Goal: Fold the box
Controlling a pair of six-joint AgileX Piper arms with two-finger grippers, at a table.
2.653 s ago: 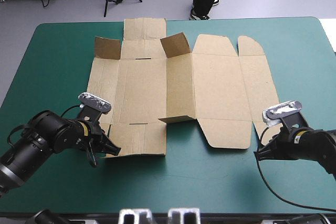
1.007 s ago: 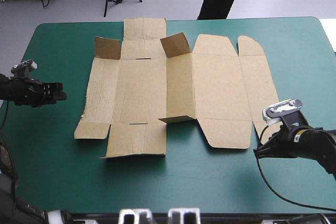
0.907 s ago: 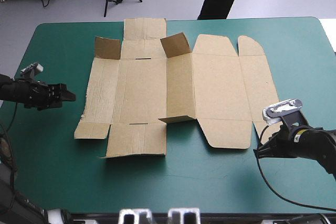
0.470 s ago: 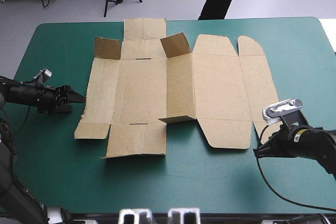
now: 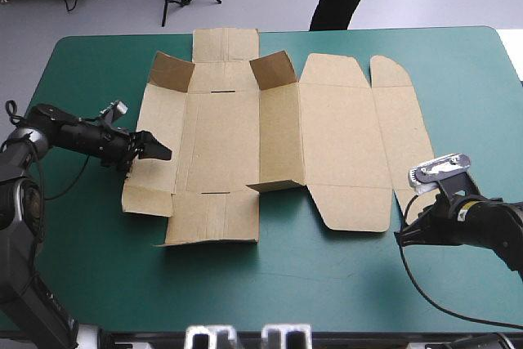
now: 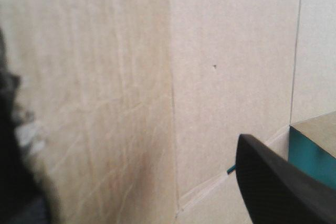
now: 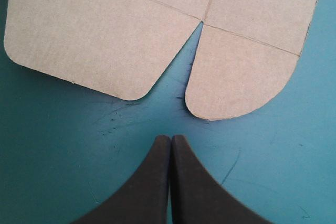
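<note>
The brown box lies as a cut sheet in the middle of the table, with two small far flaps standing up. My left gripper is low at the sheet's left edge, its fingers open, and the left side panel tilts up against it. In the left wrist view the board fills the picture just ahead of the left gripper, with one black finger beside it. My right gripper is shut with nothing in it, above the cover just off the near right corner. Ahead of the right gripper lie two rounded flaps.
A wide band of teal-green cover runs between the box and the table's near edge. More bare cover lies on the left and the right of the sheet.
My left arm left the box's near left corner, swung out to the table's left edge, then came in low to the left side panel, which now tilts up. The right arm has not moved.
</note>
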